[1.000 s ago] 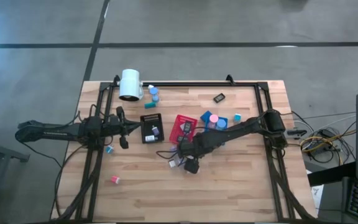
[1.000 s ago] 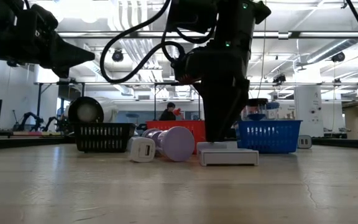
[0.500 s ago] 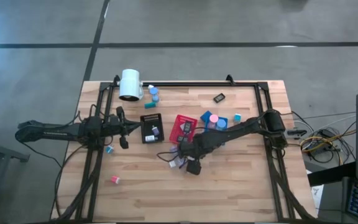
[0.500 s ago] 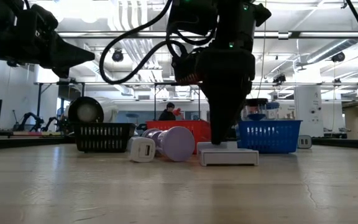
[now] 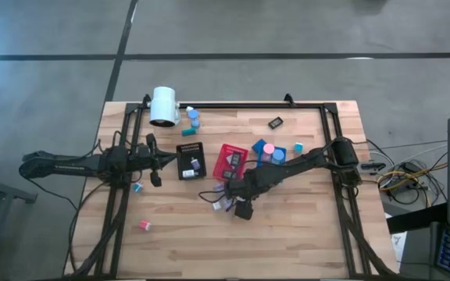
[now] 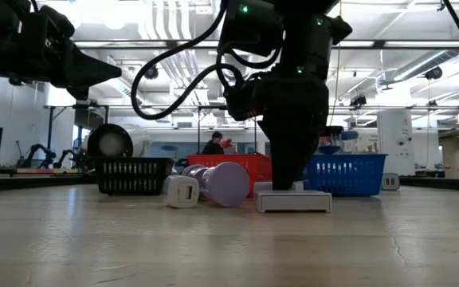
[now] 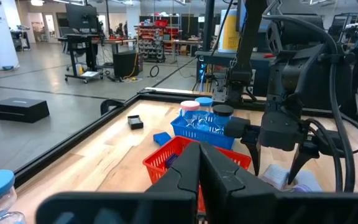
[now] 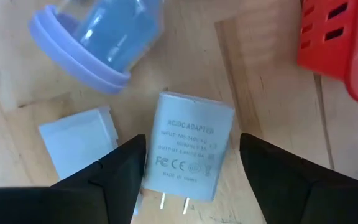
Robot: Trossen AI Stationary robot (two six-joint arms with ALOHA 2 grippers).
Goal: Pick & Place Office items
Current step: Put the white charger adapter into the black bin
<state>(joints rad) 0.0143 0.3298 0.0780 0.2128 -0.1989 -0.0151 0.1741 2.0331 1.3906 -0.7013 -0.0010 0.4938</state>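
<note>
Your right gripper [image 8: 185, 163] hangs directly over a white adapter [image 8: 190, 147] lying flat on the table [image 5: 303, 226], its fingers [image 8: 120, 169] spread wide on either side of the block without touching it. The adapter's label reads "AC/DC ADAPTER", with FC and CE marks below it; the smaller print is too fine to read. Its two metal prongs point back toward the gripper.

Just beside the adapter lies a tipped clear jar with a lavender lid [image 8: 79, 59], and on the other side a flat white block [image 8: 82, 146]. A corner of the red tray [image 8: 340, 50] sits near the adapter, with bare wood between them. From above, this cluster lies just in front of the red tray [image 5: 231, 160], with open table beyond it toward the front edge.

Compared with a second ago, the right gripper [image 5: 237, 204] has shifted slightly toward the adapter cluster; the items themselves have not moved.

Your left gripper [image 7: 199, 180] waits with its fingers pressed together, well to the left of the red tray, beside the black tray [image 5: 191, 161].
</note>
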